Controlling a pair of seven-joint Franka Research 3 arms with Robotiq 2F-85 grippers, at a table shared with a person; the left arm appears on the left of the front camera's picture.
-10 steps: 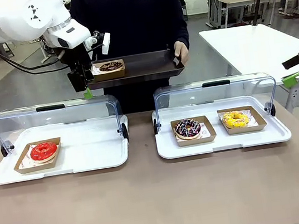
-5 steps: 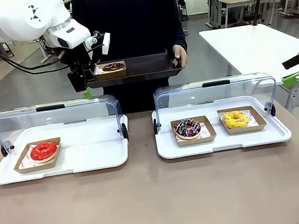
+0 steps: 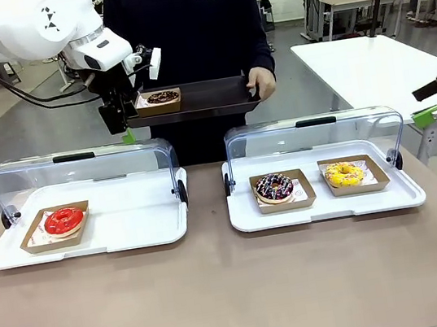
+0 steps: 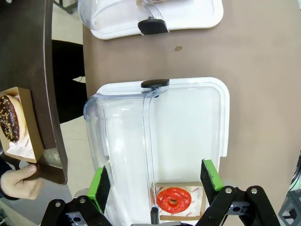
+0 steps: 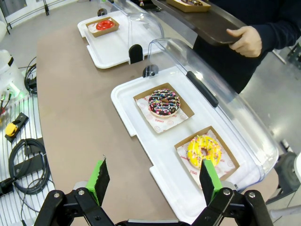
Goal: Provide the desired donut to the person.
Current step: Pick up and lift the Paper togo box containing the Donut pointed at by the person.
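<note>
The person stands at the far side holding a dark tray with one hand on its right end. On the tray's left part sits a chocolate donut in a cardboard box. My left gripper hangs open just beside the tray's left end, holding nothing. In the left wrist view the open left gripper looks down on the red donut, with the dark tray and the chocolate donut at the left. My right gripper hovers open off the table's right side.
Two white trays with raised clear lids stand on the brown table. The left tray holds a red donut. The right tray holds a sprinkled chocolate donut and a yellow donut. Cables lie beside the table.
The person has levelled the dark tray and lifted it a little, with the chocolate donut on it. Both arms have stayed still and open.
</note>
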